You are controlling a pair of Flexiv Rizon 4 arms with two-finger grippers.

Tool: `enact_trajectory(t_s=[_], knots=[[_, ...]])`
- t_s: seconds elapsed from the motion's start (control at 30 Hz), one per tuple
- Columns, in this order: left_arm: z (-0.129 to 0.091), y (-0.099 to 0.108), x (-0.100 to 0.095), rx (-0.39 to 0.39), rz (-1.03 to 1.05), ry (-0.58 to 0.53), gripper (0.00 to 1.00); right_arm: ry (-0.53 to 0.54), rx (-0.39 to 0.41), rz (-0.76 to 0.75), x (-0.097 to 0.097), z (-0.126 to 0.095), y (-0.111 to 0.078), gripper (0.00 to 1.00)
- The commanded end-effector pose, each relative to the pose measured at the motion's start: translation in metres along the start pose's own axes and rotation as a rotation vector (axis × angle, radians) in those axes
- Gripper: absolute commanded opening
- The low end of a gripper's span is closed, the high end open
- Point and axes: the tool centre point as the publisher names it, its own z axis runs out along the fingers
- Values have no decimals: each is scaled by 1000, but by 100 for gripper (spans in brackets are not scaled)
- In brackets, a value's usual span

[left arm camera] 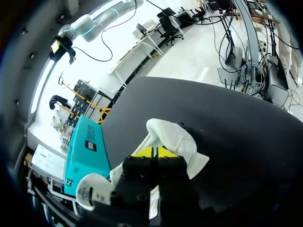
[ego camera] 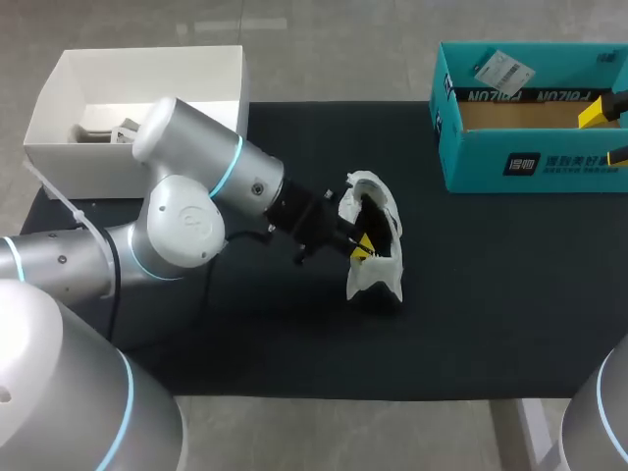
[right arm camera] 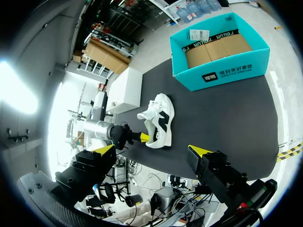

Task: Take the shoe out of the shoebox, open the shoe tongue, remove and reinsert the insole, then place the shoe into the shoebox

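Observation:
A white shoe with black trim [ego camera: 371,280] stands on the black mat, its opening turned toward my left arm. My left gripper [ego camera: 361,247] is pushed into that opening. In the left wrist view its yellow tips [left arm camera: 154,152] are pressed together inside the shoe [left arm camera: 175,139]; whether something thin is pinched between them I cannot tell. The teal shoebox [ego camera: 530,162] sits at the far right with only cardboard showing inside. My right gripper [ego camera: 608,132] hangs above the shoebox's right end, fingers wide apart and holding nothing. From the right wrist view, the shoe [right arm camera: 158,120] lies far ahead of that gripper [right arm camera: 152,150].
A white open box [ego camera: 69,157] stands at the far left corner with a few small items in it. A paper tag lies on the teal shoebox's far edge [ego camera: 502,69]. Bare mat [ego camera: 491,294] stretches between the shoe and the right side.

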Motion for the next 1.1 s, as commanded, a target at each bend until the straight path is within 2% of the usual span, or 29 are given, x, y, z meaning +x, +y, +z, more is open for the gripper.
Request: enact_trajectory(t_s=[0.03, 0.17, 0.2, 0.4, 0.47, 0.6, 0.67, 0.87, 1.1], knots=[[-7, -3, -11, -24, 24, 93, 0, -3, -1, 1, 0, 1, -1, 100], [-14, -6, -16, -21, 140, 310, 0, -3, -1, 1, 0, 1, -1, 100], [-19, -5, -20, -61, 184, 347, 0, -3, -1, 1, 0, 1, -1, 100], [-32, -5, -41, -104, 294, 556, 0, -3, -1, 1, 0, 1, -1, 100], [-32, -3, -42, -105, 335, 637, 0, -3, -1, 1, 0, 1, -1, 100], [-26, -1, -36, -156, 391, 794, 0, -3, -1, 1, 0, 1, -1, 100], [-22, 0, -34, -155, 398, 837, 0, -3, -1, 1, 0, 1, -1, 100], [-8, 4, -31, -132, 405, 870, 0, -3, -1, 1, 0, 1, -1, 100], [13, 21, -33, -143, 415, 913, 0, -3, -1, 1, 0, 1, -1, 100]])
